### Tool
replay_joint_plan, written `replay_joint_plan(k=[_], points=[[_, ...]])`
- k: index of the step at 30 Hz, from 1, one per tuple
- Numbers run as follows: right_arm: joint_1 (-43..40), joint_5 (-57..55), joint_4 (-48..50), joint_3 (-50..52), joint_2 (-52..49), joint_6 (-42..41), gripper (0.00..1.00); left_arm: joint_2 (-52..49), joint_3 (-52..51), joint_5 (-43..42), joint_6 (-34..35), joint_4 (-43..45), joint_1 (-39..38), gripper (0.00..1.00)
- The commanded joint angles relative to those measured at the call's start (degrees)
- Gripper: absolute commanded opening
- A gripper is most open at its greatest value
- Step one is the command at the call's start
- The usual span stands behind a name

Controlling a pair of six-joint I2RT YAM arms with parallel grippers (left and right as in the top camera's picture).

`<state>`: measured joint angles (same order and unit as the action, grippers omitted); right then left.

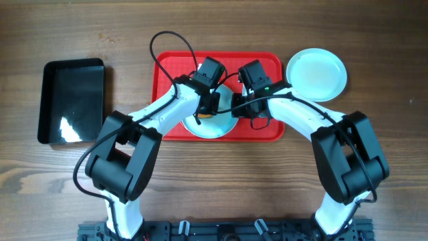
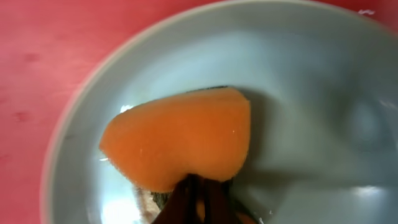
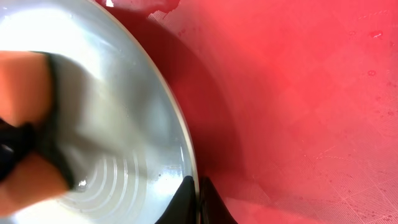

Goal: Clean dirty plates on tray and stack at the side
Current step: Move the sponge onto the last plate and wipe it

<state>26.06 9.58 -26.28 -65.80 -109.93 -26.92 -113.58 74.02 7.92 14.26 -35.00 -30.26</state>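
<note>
A pale-blue plate [image 1: 215, 127] lies at the front middle of the red tray [image 1: 175, 68]. My left gripper [image 1: 208, 107] is shut on an orange sponge [image 2: 180, 143] and presses it on the plate's inside [image 2: 311, 93]. My right gripper [image 1: 237, 110] is shut on the plate's right rim [image 3: 186, 155], with one finger inside and one outside [image 3: 196, 198]. In the right wrist view the plate [image 3: 118, 124] shows wet ridges, and the sponge [image 3: 18, 74] is at the left edge. A second plate [image 1: 316, 72] lies off the tray at its right. A third plate does not show.
A black rectangular bin [image 1: 72, 100] stands on the wooden table at the left. The tray's bare red floor fills the right of the right wrist view [image 3: 298, 106] and the upper left of the left wrist view [image 2: 43, 56]. A black cable loops over the tray's back left.
</note>
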Motion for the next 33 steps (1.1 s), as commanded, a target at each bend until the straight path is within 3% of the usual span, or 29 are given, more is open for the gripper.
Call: replay_joint_plan(k=[1,7,11,15,17,24,33], points=[[0.33,-1.29,-0.74,0.68,-1.42,1.44,0.04,-3.82,-1.79,12.39,4.22,-3.1,2.21,0.04],[0.33,-1.27,-0.79,0.68,-1.42,1.44,0.04,-3.43,-1.77,13.11,4.33,-3.63,3.98,0.04],[0.33,-1.6,-1.18,0.68,-1.42,1.44,0.04,-0.44,-1.7,18.84,9.73,-4.24,4.31,0.04],[0.33,-3.48,-1.84,0.68,-1.42,1.46,0.04,4.79,-1.66,18.97,12.02,-4.44,4.28,0.04],[0.33,-3.41,-1.84,0.68,-1.42,1.44,0.04,8.09,-1.66,16.22,12.98,-4.66,4.28,0.04],[0.33,-3.41,-1.6,0.68,-1.42,1.42,0.04,15.06,-1.68,-6.05,13.2,-2.95,4.11,0.04],[0.33,-3.19,-1.64,0.68,-1.42,1.4,0.04,8.39,-1.77,-11.82,13.27,-3.63,2.34,0.04]])
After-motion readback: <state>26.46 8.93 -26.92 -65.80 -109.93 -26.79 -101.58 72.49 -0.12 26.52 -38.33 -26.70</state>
